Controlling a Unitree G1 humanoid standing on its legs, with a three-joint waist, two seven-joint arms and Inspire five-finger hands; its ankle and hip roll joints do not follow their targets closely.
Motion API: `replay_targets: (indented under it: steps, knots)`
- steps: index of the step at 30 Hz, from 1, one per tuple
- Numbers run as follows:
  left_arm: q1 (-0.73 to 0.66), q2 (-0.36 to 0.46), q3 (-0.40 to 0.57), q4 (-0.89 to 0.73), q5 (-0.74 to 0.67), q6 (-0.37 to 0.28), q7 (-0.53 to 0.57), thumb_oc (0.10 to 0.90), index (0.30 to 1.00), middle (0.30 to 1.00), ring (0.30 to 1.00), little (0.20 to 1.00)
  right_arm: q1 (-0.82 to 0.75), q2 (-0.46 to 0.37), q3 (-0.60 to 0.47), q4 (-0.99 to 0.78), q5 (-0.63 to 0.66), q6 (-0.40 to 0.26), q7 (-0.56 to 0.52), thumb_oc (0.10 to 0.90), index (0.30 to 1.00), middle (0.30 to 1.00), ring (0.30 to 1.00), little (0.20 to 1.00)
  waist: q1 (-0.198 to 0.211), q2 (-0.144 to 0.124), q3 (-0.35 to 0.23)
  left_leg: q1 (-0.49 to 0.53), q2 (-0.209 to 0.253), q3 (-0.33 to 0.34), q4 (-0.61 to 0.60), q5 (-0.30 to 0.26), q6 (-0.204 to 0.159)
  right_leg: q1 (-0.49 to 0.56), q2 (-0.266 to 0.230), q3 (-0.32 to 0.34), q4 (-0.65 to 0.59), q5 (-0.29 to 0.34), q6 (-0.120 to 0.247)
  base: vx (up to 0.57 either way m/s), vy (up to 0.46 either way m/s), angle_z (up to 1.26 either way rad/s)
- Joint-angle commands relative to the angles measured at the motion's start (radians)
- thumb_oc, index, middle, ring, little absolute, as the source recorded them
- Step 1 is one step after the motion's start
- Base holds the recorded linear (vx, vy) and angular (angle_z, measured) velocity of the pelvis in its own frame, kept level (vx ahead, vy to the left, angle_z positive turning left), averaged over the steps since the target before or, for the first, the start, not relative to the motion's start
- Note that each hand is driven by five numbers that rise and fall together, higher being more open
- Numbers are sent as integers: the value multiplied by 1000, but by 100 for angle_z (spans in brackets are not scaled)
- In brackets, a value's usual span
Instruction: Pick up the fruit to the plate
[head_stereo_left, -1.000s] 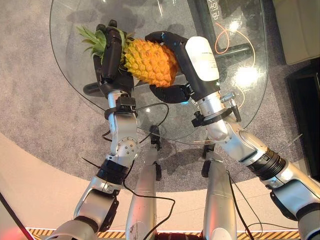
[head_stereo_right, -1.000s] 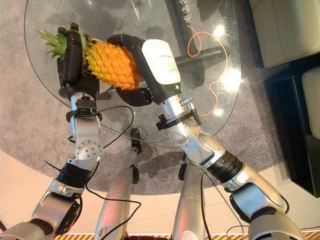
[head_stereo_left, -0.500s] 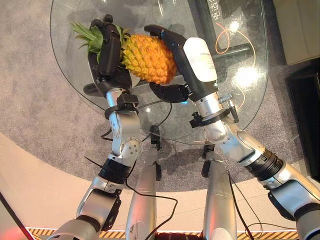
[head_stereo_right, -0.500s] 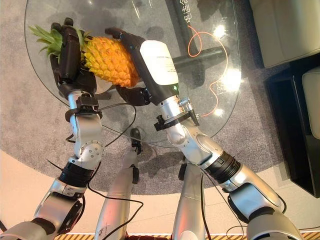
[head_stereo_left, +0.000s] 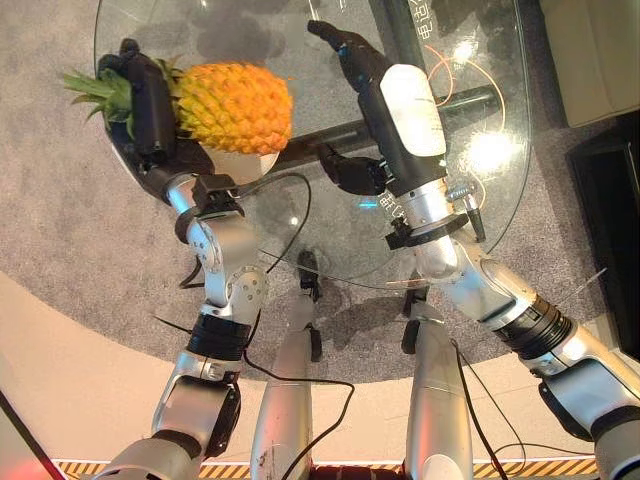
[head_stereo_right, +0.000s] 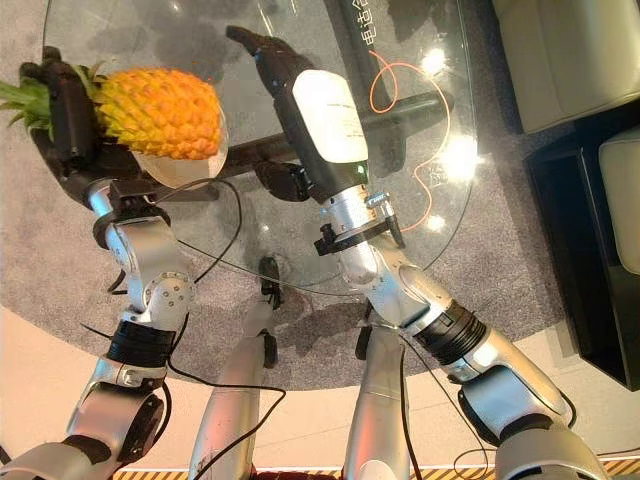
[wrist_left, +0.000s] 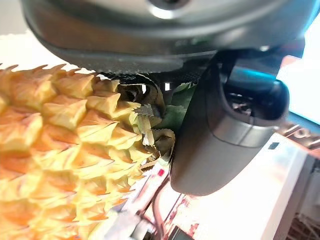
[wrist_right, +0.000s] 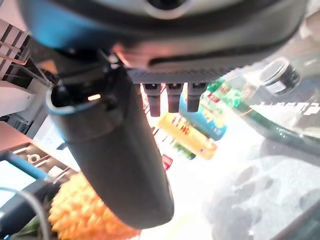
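Observation:
The pineapple (head_stereo_left: 235, 105) lies sideways, leaves to the left, over a pale shallow plate (head_stereo_left: 238, 164) on the round glass table (head_stereo_left: 330, 240). Whether it rests on the plate I cannot tell. My left hand (head_stereo_left: 150, 100) is curled round its leafy end; in the left wrist view the thumb (wrist_left: 220, 135) presses beside the leaves and the fruit's skin (wrist_left: 60, 150). My right hand (head_stereo_left: 405, 110) hovers open to the right of the fruit, apart from it, fingers stretched towards the table's far side. In the right wrist view the pineapple (wrist_right: 85, 210) lies past its thumb (wrist_right: 115, 150).
An orange cord (head_stereo_left: 445, 75) loops on the glass at the far right. A dark bar (head_stereo_left: 400, 105) of the table's frame runs under the glass. Grey carpet (head_stereo_left: 60, 200) surrounds the table. Cream furniture (head_stereo_left: 590, 50) and a dark unit (head_stereo_left: 610, 230) stand to the right.
My right hand has let go of the pineapple and stayed roughly in place, fingers straight. My left hand has carried the fruit to the left, over the plate.

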Motion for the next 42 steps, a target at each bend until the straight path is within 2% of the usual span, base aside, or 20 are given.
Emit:
replay_targets:
  steps: [1,8,12,15,17,18,19,23,29,31,35,38,40,42]
  knots:
    - [-146,69,17,-48,190,-126,23,100,300,300,300,200,-111,31,-47,-76,-33,-69,-59,800,900,900,900,900,18,-27,-21,18,-74,17,43,-101,12,92,45,-74,-233,101,-1,0,0,0]
    - [-161,78,35,-10,204,-147,81,100,300,300,300,200,-119,32,-48,-58,-30,-60,-71,800,900,900,900,900,15,-25,-21,22,-73,18,39,-100,10,93,47,-71,-236,101,-1,0,0,0]
    - [-172,80,43,17,281,-146,127,100,300,300,300,200,-111,33,-57,-42,-19,-43,-99,800,900,900,900,900,11,-27,-21,16,-72,20,40,-99,7,88,48,-67,-236,101,-3,0,0,0]
    - [-182,89,41,43,341,-134,167,100,300,300,300,200,-95,25,-70,-18,17,-19,-167,800,900,900,900,900,4,-29,-21,23,-68,23,40,-107,4,92,49,-61,-232,91,-2,0,31,0]
    - [-203,105,42,90,395,-138,200,100,300,300,300,200,-84,21,-94,34,42,-25,-244,800,900,900,900,900,-4,-31,-21,15,-65,26,39,-100,5,81,51,-57,-234,100,-3,-16,34,0]
    - [-205,105,41,92,397,-139,202,100,300,300,300,200,-85,21,-93,35,42,-26,-245,800,900,900,900,900,-3,-31,-21,14,-65,27,39,-100,5,80,51,-56,-234,101,-3,15,49,0]
    - [-213,134,44,156,452,-151,226,100,300,300,300,200,-46,19,-134,98,73,-46,-326,800,900,900,900,900,-15,-34,-21,23,-63,30,44,-112,4,85,52,-52,-225,88,0,16,41,-1]
    - [-248,199,54,246,505,-157,271,100,300,300,300,200,4,3,-215,197,149,-81,-410,800,900,900,900,900,-31,-36,-21,12,-54,41,47,-109,3,67,56,-43,-220,94,-2,-6,62,-3]
    - [-280,274,49,341,517,-157,308,100,300,300,300,200,64,-33,-286,313,213,-92,-480,800,900,900,900,900,-51,-43,-21,14,-45,53,55,-124,0,61,61,-34,-205,81,-2,10,37,-6]
    - [-289,305,47,382,514,-162,326,100,300,300,300,200,90,-46,-307,374,264,-114,-506,800,900,900,900,900,-58,-48,-21,13,-40,56,59,-129,0,56,63,-32,-199,78,-2,1,8,-2]
    - [-347,375,22,493,522,-151,373,100,300,300,300,200,116,-56,-334,570,425,-201,-531,800,900,900,900,900,-69,-61,-21,6,-30,64,66,-136,-5,50,72,-29,-192,72,-6,0,0,0]
    - [-398,411,-7,563,512,-132,386,100,300,300,300,200,124,-59,-335,679,515,-235,-523,800,900,900,900,900,-76,-68,-21,-1,-25,68,74,-139,-6,44,76,-27,-186,71,-9,0,0,-3]
    - [-434,436,-29,615,473,-123,372,100,300,300,300,200,134,-54,-346,766,607,-261,-481,800,900,900,900,900,-82,-74,-21,-7,-20,71,84,-142,-8,39,79,-26,-181,70,-11,0,0,0]
    - [-465,452,-48,660,447,-116,357,100,300,300,300,200,143,-42,-362,877,645,-295,-440,800,900,900,900,900,-85,-78,-21,-11,-16,73,92,-145,-8,38,82,-25,-178,69,-13,4,-11,-2]
